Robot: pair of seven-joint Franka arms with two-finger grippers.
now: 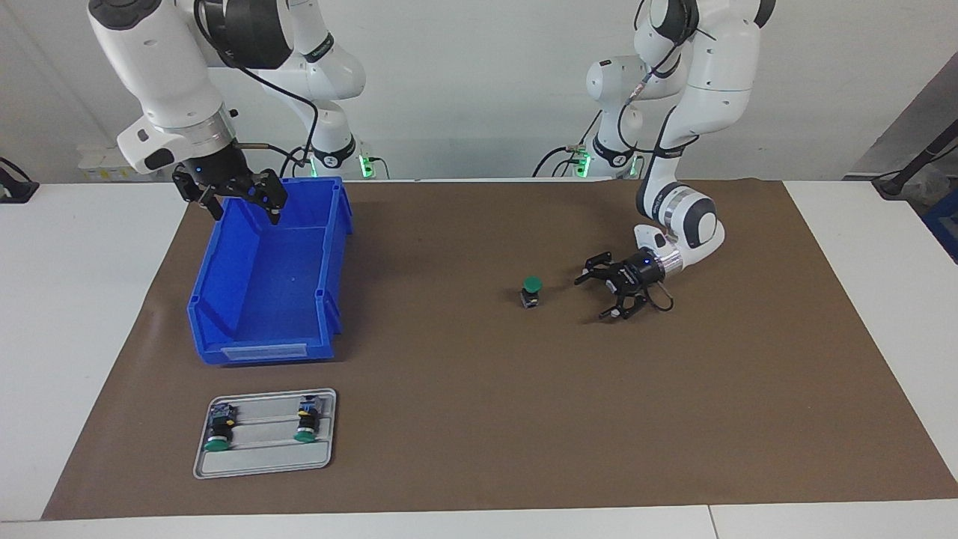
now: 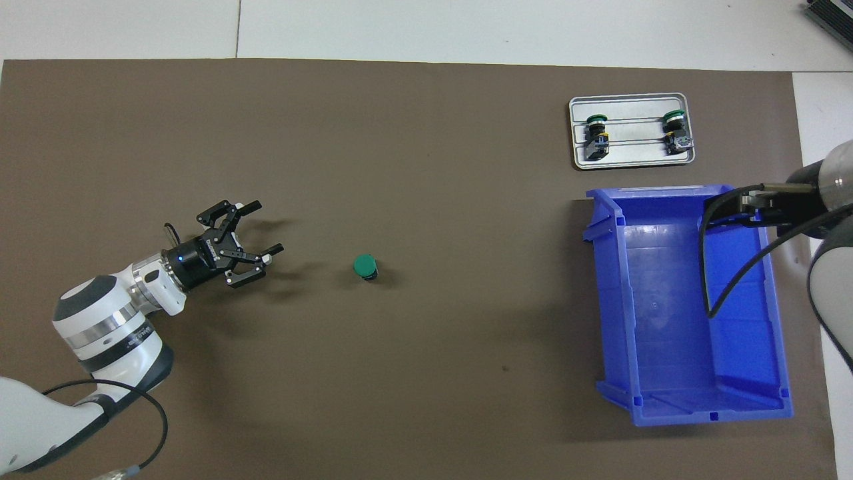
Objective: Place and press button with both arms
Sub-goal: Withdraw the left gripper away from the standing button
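One button (image 1: 531, 290) (image 2: 365, 267) stands upright on the brown mat near the table's middle, green cap up, untouched. My left gripper (image 1: 593, 299) (image 2: 266, 227) hovers low over the mat beside it, toward the left arm's end, a short gap away. It lies nearly level, its open fingers pointing past the button with nothing between them. My right gripper (image 1: 247, 217) hangs open and empty over the far end of the blue bin (image 1: 269, 352) (image 2: 693, 413).
A grey tray (image 1: 262, 464) (image 2: 633, 163) holds two more green-capped buttons (image 1: 218, 434) (image 1: 305, 427) lying on their sides. It sits farther from the robots than the bin, at the right arm's end. The bin's inside is bare.
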